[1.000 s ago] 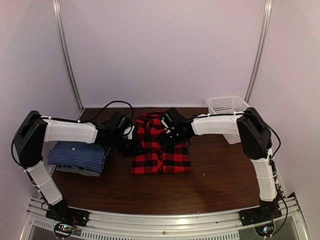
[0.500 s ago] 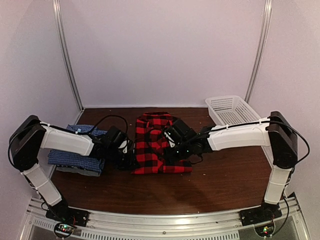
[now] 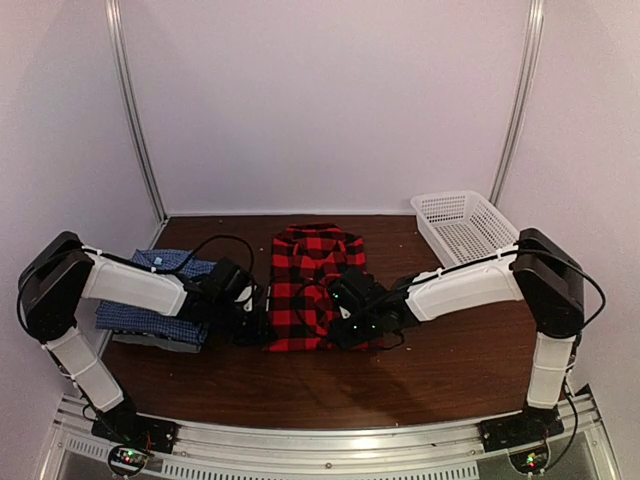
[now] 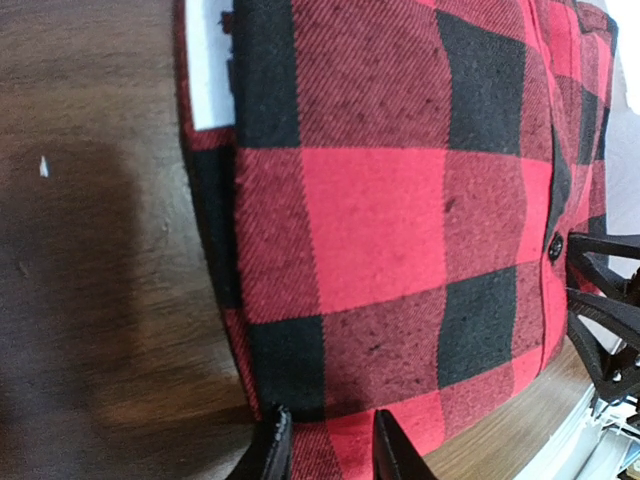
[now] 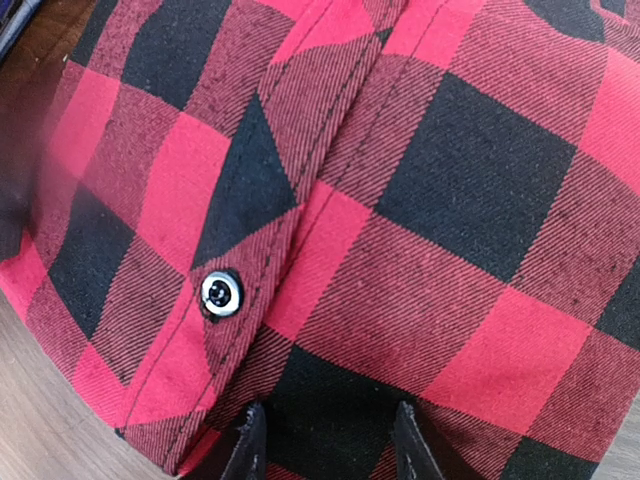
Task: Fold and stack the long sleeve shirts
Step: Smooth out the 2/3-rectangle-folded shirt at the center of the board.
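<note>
Two of the three shirts appear finished. The blue checked shirt lies folded at the left of the top view, on what seems to be a grey shirt. That lower layer is dim and mostly covered, so its identity is uncertain.

The red-and-black plaid shirt lies at the centre of the table as a narrow rectangle, collar toward the upper edge of the frame and hem toward the lower edge. No sleeve lies out to either side.

The left gripper sits at the lower left corner of this rectangle, and the right gripper at the lower right corner. In the left wrist view the fingers are spread a little, with plaid hem showing in the gap. In the right wrist view the fingers are likewise spread, just above the buttoned placket near the hem. Neither pair is pressed onto cloth, and whether the tips touch the fabric cannot be told.

Judged stage: sides and sleeves are folded in. Two steps are left — a fold of the hem end up toward the collar, then a transfer onto the pile at left. The white basket, upper right, stands well apart.
</note>
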Robot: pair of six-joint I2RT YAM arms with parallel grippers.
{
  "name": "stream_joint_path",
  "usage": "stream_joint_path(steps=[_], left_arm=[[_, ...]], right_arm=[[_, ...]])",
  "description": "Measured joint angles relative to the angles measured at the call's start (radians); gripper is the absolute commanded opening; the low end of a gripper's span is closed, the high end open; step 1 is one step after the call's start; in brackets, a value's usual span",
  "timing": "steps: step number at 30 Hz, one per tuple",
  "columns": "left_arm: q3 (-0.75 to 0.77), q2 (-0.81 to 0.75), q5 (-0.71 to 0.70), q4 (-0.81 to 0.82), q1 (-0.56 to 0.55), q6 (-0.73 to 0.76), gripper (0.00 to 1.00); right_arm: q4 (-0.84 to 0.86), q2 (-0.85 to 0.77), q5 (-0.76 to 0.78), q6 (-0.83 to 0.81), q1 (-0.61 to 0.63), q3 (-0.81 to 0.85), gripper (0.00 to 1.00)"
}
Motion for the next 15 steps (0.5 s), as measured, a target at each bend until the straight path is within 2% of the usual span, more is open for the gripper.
stream_joint_path(steps=[7,15], left_arm=[[-0.018,-0.017,0.0,0.001,0.0,0.0,0.28],[-0.051,-0.078,0.002,-0.021,0.0,0.0,0.26]], right_arm=[[0.041,-0.022,0.014,0.022,0.006,-0.038,0.6],[0.019,-0.172,0.01,0.046,-0.003,-0.158,0.58]])
